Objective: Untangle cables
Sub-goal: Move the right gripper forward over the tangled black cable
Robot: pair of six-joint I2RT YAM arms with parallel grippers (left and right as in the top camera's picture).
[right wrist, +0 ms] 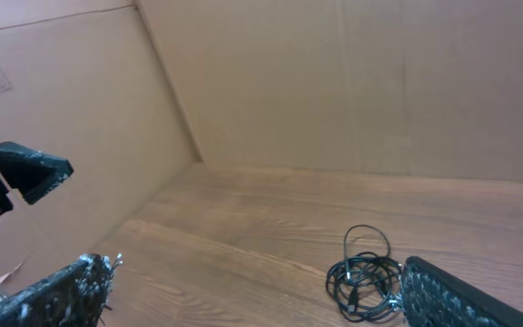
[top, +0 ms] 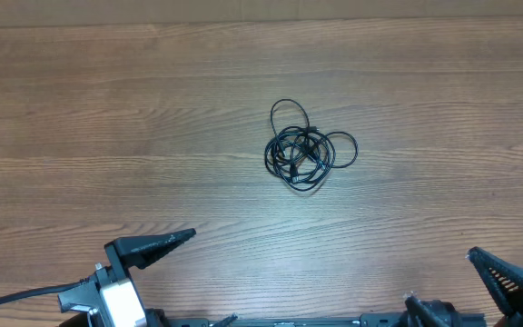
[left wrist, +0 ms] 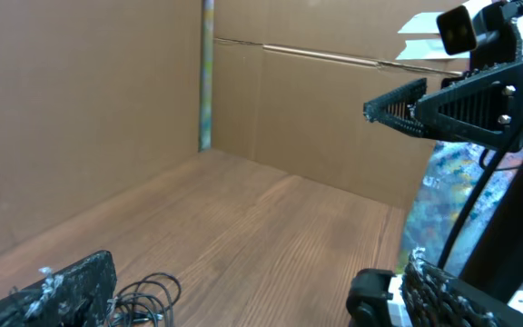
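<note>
The cables (top: 305,150) are thin black cords, wound into one loose tangled bundle on the wooden table, right of centre. One loop sticks out toward the far side. Both arms stand back at the near edge, well apart from the bundle. Both fingers of the left gripper and both fingers (top: 507,277) of the right show at least in part from above. My left gripper (left wrist: 252,304) is open and holds nothing, and the cables (left wrist: 148,300) lie ahead beside its left finger. In its own view my right gripper (right wrist: 252,300) is open too, with the cables (right wrist: 361,272) ahead, close to its right finger.
Brown cardboard walls (left wrist: 89,118) close in the far and side edges of the table (top: 107,118). A thick black wire (top: 16,300) runs off the left arm's wrist at the near left corner. The right arm's open jaws show in the left wrist view at upper right.
</note>
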